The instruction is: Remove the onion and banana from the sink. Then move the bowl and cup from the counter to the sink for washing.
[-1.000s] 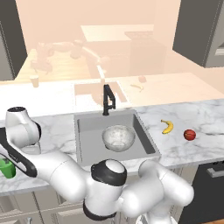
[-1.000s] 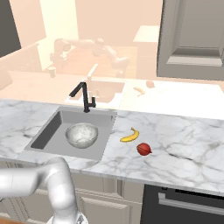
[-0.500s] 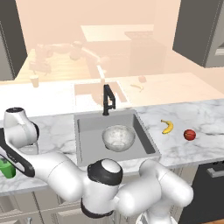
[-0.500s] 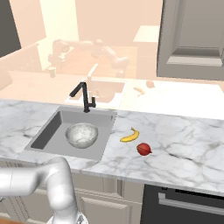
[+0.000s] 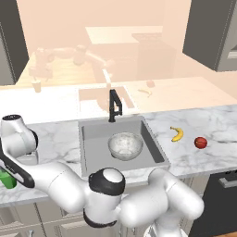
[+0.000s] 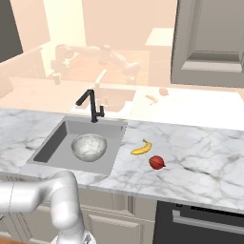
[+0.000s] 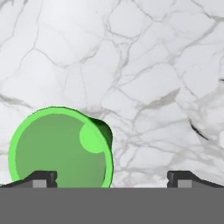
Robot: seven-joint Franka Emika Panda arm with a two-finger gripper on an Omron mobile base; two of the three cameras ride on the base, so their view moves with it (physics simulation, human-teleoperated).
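The green cup (image 7: 59,146) stands upright on the marble counter (image 7: 144,65), seen from above. My gripper (image 7: 112,179) hangs open over it, with the left fingertip (image 7: 41,178) above the cup's rim and the right one off to the side over bare marble. From the left base view the cup (image 5: 6,180) peeks out at the far left edge under my hand. The speckled bowl (image 5: 125,146) (image 6: 89,146) lies in the grey sink (image 5: 95,139) (image 6: 59,138). On the counter right of the sink lie the banana (image 5: 176,134) (image 6: 141,148) and the red onion (image 5: 200,142) (image 6: 157,162).
A black faucet (image 5: 114,105) (image 6: 93,107) rises at the back of the sink. My white arm sweeps low across the counter's front edge toward the left. A dark oven front (image 6: 200,224) sits under the counter at the right.
The arm's elbow has drifted slightly left. The cup, bowl, banana and onion have not moved, and the jaws have stayed open.
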